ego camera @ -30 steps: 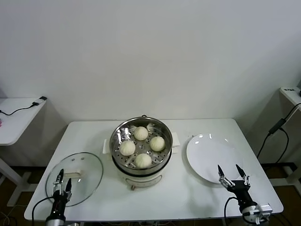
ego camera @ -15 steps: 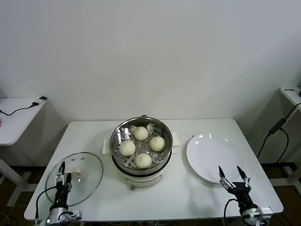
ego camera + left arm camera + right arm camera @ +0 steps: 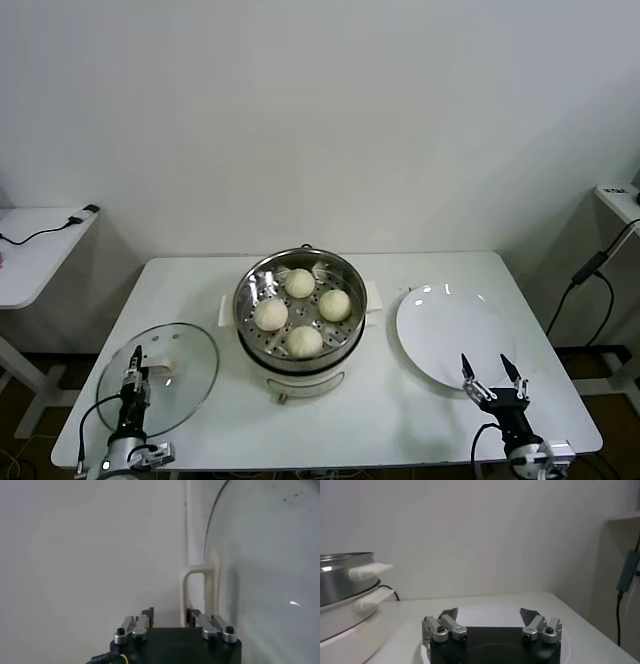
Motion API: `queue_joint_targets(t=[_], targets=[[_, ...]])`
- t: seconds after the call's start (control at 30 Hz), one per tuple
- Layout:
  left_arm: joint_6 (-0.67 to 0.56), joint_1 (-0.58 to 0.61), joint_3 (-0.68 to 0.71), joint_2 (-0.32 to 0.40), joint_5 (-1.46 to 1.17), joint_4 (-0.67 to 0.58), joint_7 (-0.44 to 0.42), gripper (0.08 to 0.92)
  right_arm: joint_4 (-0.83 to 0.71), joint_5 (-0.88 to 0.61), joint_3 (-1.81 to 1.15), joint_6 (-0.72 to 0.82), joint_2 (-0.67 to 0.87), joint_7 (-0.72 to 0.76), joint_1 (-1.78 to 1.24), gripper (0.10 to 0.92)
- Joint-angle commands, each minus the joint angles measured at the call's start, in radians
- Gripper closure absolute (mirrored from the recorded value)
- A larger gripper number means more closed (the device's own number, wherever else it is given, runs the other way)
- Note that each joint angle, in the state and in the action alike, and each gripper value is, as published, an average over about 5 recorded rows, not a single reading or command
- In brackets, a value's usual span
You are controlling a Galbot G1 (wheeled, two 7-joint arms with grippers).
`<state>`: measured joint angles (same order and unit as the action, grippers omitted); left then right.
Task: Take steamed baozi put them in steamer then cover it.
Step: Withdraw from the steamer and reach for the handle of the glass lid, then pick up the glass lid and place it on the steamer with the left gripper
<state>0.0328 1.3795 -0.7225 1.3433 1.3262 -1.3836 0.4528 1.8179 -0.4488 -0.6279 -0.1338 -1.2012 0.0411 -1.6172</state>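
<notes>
The steamer (image 3: 300, 312) stands mid-table on its cream-white base and holds four baozi (image 3: 303, 310). It also shows in the right wrist view (image 3: 340, 580). The cover (image 3: 175, 380), a glass lid, lies flat on the table at the front left, with its cream-white handle (image 3: 160, 369) up. My left gripper (image 3: 133, 372) is low over the lid's near part, at the handle (image 3: 200, 587), with its fingers a little apart and empty (image 3: 170, 616). My right gripper (image 3: 492, 378) is open and empty at the plate's front edge (image 3: 489, 614).
A flat white round plate (image 3: 445, 335) lies right of the steamer, bare. A side table with a black cable (image 3: 45, 235) stands at the far left. Another cable (image 3: 590, 275) hangs at the right. The table's front edge is close to both grippers.
My left gripper has turned and edged a little farther over the lid toward the handle. My right gripper has barely shifted. The baozi, the steamer and the lid have not moved.
</notes>
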Motion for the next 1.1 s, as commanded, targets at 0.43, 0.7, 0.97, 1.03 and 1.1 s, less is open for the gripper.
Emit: queue_joint_targets(t=[0.43, 0.7, 0.97, 1.03, 1.1], targets=[[-0.072, -0.009, -0.030, -0.004, -0.062, -0.056, 0.045, 0.860, 0.018, 0.012, 0.001, 0.013, -0.008, -0.021, 0.010, 0.203], [0.001, 0.101, -0.065, -0.133, -0.322, -0.411, -0.182, 0.860, 0.026, 0.024, -0.010, 0.045, 0.002, -0.057, 0.011, 0.203], [0.335, 0.119, -0.051, -0.309, -0.462, -0.756, -0.486, 0.860, 0.041, 0.068, -0.010, 0.080, 0.017, -0.067, 0.011, 0.203], [0.413, 0.098, -0.001, -0.332, -0.429, -0.811, -0.515, 0.860, 0.044, 0.079, -0.007, 0.084, 0.019, -0.068, 0.013, 0.203], [0.470, 0.066, 0.069, -0.344, -0.351, -0.836, -0.535, 0.860, 0.048, 0.090, -0.005, 0.085, 0.022, -0.068, 0.015, 0.203]])
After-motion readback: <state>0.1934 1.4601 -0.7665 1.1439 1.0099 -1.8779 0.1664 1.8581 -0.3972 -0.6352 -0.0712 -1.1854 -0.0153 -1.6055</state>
